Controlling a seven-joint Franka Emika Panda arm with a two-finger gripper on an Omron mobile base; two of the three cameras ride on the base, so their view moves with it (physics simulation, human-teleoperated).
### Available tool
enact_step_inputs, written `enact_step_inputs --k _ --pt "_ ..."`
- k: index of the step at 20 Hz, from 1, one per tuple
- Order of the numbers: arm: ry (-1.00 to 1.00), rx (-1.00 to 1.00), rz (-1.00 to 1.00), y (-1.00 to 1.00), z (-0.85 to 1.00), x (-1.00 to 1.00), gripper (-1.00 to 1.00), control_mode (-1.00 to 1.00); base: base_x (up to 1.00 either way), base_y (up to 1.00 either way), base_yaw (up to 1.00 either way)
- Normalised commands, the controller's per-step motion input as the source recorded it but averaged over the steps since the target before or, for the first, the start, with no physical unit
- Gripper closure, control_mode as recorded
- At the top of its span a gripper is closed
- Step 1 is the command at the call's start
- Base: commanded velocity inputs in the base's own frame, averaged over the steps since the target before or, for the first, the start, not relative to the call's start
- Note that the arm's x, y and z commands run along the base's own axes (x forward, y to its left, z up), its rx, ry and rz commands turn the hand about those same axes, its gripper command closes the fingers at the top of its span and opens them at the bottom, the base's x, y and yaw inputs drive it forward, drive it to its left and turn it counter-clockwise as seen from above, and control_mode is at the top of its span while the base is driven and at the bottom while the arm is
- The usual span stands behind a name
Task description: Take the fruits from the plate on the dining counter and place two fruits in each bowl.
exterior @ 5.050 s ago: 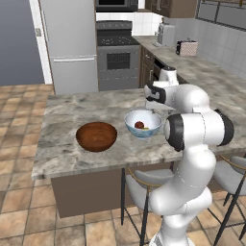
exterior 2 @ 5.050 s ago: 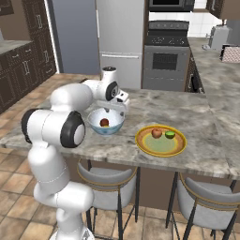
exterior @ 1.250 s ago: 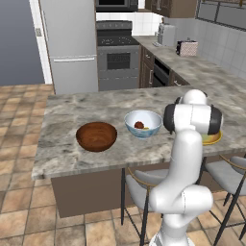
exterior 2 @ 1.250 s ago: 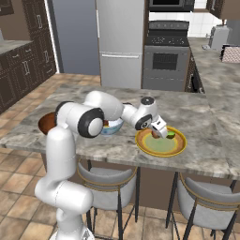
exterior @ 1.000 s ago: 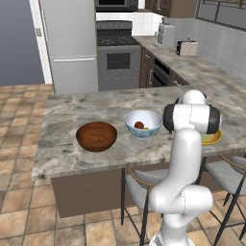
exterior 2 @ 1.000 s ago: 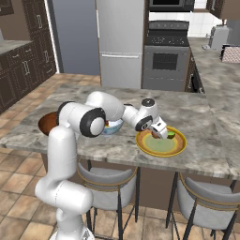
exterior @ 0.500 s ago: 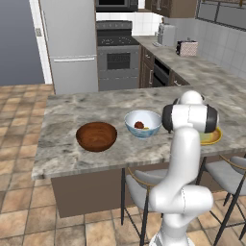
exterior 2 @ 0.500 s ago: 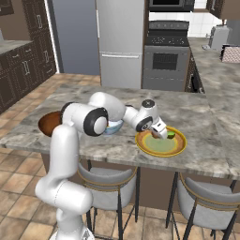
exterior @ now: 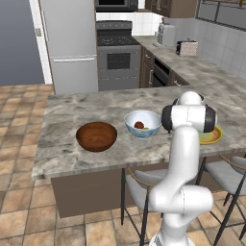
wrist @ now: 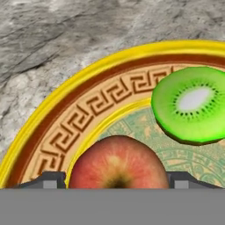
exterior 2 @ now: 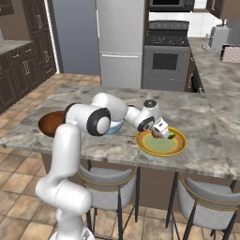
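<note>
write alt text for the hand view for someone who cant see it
A reddish-peach fruit sits between the claw's two dark fingertips, low in the frame, on a yellow plate with a patterned brown band. A cut green kiwi lies on the plate beyond it, with grey marbled counter past the rim.

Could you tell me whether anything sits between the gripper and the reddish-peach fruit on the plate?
Nothing visible does. In the hand view the reddish-peach fruit lies directly between the two fingertips on the plate; the green fruit sits apart, beyond it.
</note>
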Motion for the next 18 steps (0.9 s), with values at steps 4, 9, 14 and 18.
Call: enact_step_inputs --k 4,9,14,18 --pt "0.0 0.0 0.0 -0.02 -0.13 0.0 1.0 -1.0 0.0 0.0 0.0" --pt "-0.01 0.0 0.0 -0.07 0.22 -0.07 1.0 -1.0 0.0 0.0 0.0" --pt "0.0 0.0 0.0 0.02 0.69 -0.16 1.0 -1.0 0.0 0.0 0.0" --pt "0.02 0.0 0.0 0.16 0.54 -0.29 1.0 -1.0 0.0 0.0 0.0"
